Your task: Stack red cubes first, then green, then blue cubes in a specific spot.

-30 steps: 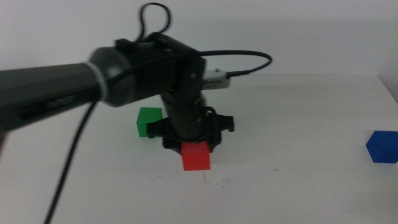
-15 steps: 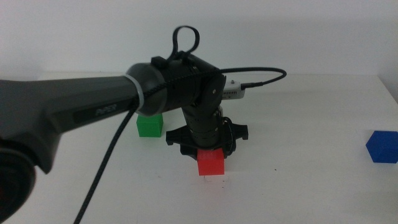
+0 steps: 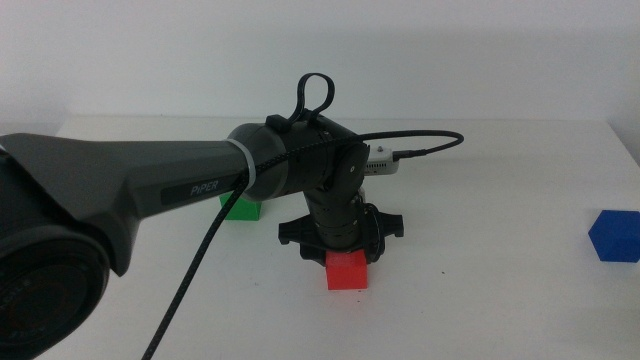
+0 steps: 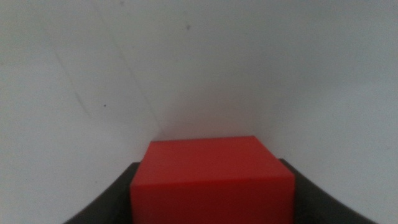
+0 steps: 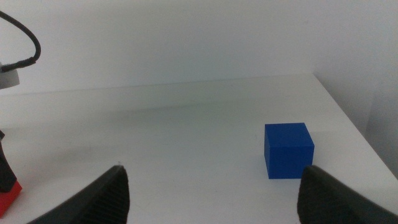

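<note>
My left gripper point(image 3: 345, 262) is shut on the red cube point(image 3: 347, 270) near the middle of the table, with the cube low at the tabletop. In the left wrist view the red cube point(image 4: 211, 177) fills the space between the two dark jaws. The green cube point(image 3: 238, 208) sits behind and left of it, partly hidden by the arm. The blue cube point(image 3: 613, 236) sits at the far right; it also shows in the right wrist view point(image 5: 288, 150). My right gripper point(image 5: 214, 193) is open and empty, off to the right. The scribble mark is hidden.
The left arm point(image 3: 150, 190) and its black cable point(image 3: 190, 290) cross the left half of the table. The white table's right edge point(image 3: 628, 150) lies close to the blue cube.
My left gripper has carried the red cube to the right and lowered it toward the table. The green and blue cubes have not moved.
</note>
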Motion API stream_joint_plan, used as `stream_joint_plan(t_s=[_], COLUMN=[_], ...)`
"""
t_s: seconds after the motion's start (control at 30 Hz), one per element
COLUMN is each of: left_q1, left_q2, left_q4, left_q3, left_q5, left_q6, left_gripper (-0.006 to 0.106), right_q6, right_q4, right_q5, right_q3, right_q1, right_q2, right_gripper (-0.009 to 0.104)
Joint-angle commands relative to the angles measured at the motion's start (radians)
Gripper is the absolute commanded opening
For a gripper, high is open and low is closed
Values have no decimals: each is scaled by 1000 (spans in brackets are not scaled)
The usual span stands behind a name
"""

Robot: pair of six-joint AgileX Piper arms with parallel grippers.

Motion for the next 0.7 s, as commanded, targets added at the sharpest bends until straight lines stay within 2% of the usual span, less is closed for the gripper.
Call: stream_joint_plan(t_s=[0.0, 0.1, 0.13, 0.17, 0.2, 0.3, 0.43, 0.53, 0.57, 0.6, 0.67], left_q1=[-3, -3, -3, -3, -3, -3, 14, 81, 111, 195, 270], left_q2=[11, 11, 11, 11, 11, -32, -180, -270, -285, -297, -291], left_q4=[-9, -9, -17, -26, -18, 28, 143, 218, 223, 223, 185], left_q3=[-5, -5, -5, -5, -5, -5, -5, -5, -5, -5, -5], left_q5=[-16, -14, -14, -12, -4, 14, 56, 110, 118, 117, 105], left_q6=[10, 10, 10, 10, 10, 15, 26, 24, 42, 109, 171], left_gripper=[5, 17, 30, 56, 72, 94, 94, 94, 94, 94, 94], right_q6=[-10, -10, -10, -10, -10, -10, -10, -10, -10, -10, -10], right_q4=[-6, -6, -6, -6, -6, -6, -6, -6, -6, -6, -6], right_q5=[-12, -12, -12, -12, -12, -12, -12, -12, -12, -12, -12], right_q3=[4, 4, 4, 4, 4, 4, 4, 4, 4, 4, 4], right_q1=[-3, -3, -3, -3, -3, -3, -3, -3, -3, -3, -3], right_q2=[-5, -5, -5, -5, -5, -5, -5, -5, -5, -5, -5], right_gripper=[93, 93, 93, 93, 93, 93, 93, 93, 93, 93, 93])
